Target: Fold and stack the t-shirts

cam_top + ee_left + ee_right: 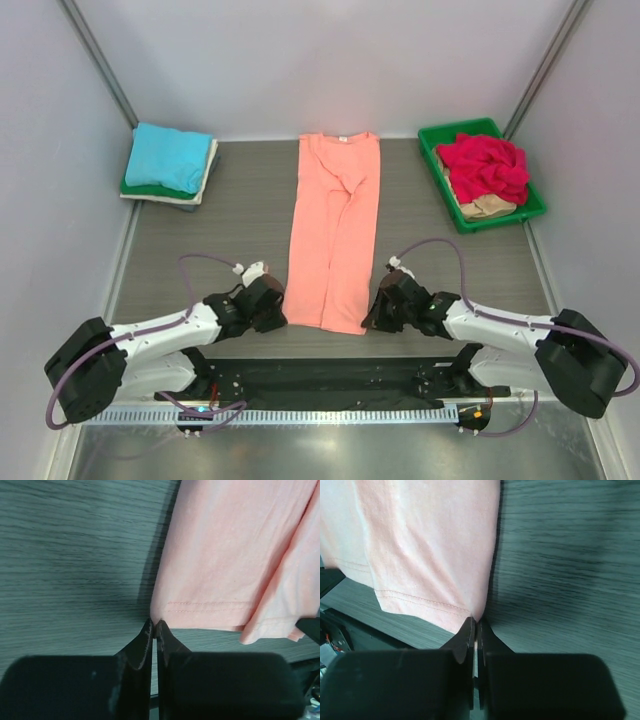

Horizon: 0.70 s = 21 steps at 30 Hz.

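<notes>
A robotics lab cell: plain white walls [330, 60], metal corner posts [100, 62] and a grey wood-grain tabletop [240, 210].

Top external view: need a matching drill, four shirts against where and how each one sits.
Things:
1. salmon t-shirt
2. turquoise t-shirt
3. red t-shirt
4. beige t-shirt

Places and states:
A. crumpled, uppermost in the green tray
B. long narrow strip, centre of view
C. folded, topping the far-left pile
D. in the tray, mostly under another shirt

Pairs: 1-B, 2-C, 3-A, 4-D.
</notes>
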Each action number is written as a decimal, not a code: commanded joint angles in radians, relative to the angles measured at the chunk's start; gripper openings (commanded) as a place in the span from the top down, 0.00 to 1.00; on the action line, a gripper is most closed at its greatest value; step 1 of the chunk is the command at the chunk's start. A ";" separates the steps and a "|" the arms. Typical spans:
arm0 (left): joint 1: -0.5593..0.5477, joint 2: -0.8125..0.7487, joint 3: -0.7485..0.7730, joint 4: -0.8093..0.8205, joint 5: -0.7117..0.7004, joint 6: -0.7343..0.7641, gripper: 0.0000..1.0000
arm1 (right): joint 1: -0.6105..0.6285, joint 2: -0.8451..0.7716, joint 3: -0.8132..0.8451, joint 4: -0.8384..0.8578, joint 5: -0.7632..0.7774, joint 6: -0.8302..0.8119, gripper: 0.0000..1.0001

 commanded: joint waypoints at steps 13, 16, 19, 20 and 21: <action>-0.216 -0.159 0.099 -0.179 -0.167 -0.160 1.00 | 0.006 -0.335 0.009 -0.341 0.105 0.029 0.99; -0.235 -0.162 0.151 -0.215 -0.170 -0.157 1.00 | 0.006 -0.386 0.061 -0.397 0.126 0.034 0.99; -0.233 -0.145 0.272 -0.326 -0.240 -0.091 1.00 | -0.022 -0.375 0.170 -0.423 0.184 -0.030 0.99; -0.233 -0.127 0.347 -0.354 -0.307 -0.065 1.00 | -0.048 -0.351 0.202 -0.423 0.180 -0.055 0.99; -0.222 -0.116 0.384 -0.400 -0.334 -0.016 1.00 | -0.080 -0.323 0.236 -0.421 0.171 -0.083 0.99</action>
